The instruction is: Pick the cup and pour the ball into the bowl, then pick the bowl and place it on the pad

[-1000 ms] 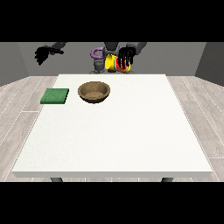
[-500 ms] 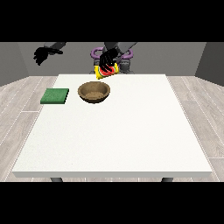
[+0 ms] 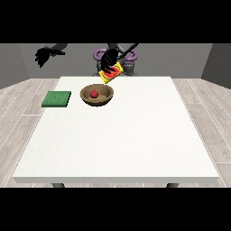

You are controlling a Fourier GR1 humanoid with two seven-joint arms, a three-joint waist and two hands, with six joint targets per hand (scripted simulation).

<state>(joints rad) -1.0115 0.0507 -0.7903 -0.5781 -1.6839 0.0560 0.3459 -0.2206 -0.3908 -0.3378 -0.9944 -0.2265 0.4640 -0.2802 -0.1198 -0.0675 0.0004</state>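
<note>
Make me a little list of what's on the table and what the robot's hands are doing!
cup: yellow and red, tipped over above the far edge of the table
hand holding the cup: the one nearer the view's right, fingers wrapped on the cup
ball: red, lying inside the bowl
bowl: brown, standing on the table
pad: green, flat on the table, to the view's left of the bowl, not touching it
other hand: at the view's left, up in the air, holding nothing
table: white

Bare test room, white table (image 3: 135,135), grey walls, plank floor (image 3: 18,103)
</note>
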